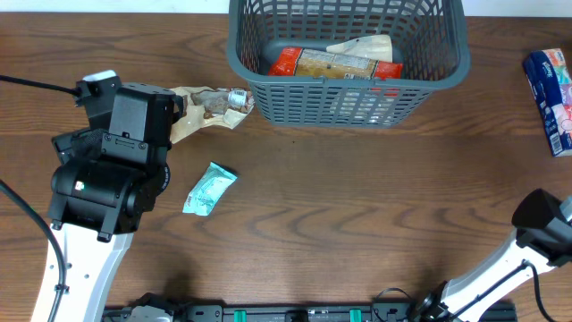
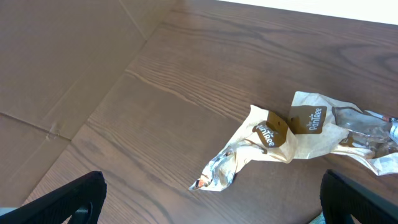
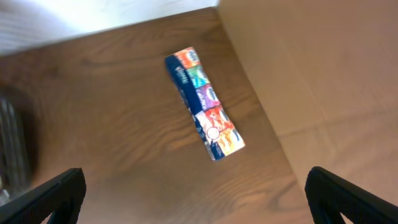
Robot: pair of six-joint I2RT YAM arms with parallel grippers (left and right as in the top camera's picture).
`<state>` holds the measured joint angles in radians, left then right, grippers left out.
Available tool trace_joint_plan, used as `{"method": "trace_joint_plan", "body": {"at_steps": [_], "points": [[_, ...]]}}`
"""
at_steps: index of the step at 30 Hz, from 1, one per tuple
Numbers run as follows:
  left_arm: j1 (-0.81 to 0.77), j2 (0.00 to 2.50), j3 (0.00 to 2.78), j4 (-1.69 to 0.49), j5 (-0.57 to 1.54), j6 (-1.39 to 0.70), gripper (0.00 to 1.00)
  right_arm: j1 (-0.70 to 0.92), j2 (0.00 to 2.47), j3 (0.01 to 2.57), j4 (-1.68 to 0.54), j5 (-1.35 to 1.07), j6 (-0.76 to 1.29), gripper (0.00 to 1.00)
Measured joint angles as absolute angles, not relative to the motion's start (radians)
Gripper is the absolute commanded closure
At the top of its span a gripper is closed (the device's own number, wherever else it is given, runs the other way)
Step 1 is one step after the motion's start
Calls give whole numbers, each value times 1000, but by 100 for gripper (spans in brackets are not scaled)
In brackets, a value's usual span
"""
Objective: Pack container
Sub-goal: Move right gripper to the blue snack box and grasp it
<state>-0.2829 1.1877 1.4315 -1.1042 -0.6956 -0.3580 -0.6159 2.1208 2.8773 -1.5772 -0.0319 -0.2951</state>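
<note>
Because the beige packet [image 2: 305,137] is lying just ahead of my left pincer [image 2: 211,202], I am holding its jaws spread wide and empty for a grab; the container [image 1: 349,94] is sitting beyond, rightward

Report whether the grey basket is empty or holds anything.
Not empty: the container holds a red-and-tan packet and a pale wrapper, both visible inside from overhead.
</note>
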Motion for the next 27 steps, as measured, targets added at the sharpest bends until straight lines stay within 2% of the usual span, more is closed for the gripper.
{"method": "trace_joint_plan", "body": {"at_steps": [5,8,17,27], "points": [[-283,1188,1431,-1104,-696,-358,1,-624,2223,2879,-1583,-68,-447,1],[-283,1188,1431,-1104,-696,-358,1,-640,2326,2878,-1581,-73,-503,6],[-283,1188,1431,-1104,-696,-358,1,-713,2606,2869,-1471,-48,-525,1],[-283,1188,1431,-1104,-696,-358,1,-776,2646,2867,-1407,-24,-543,1]]}}
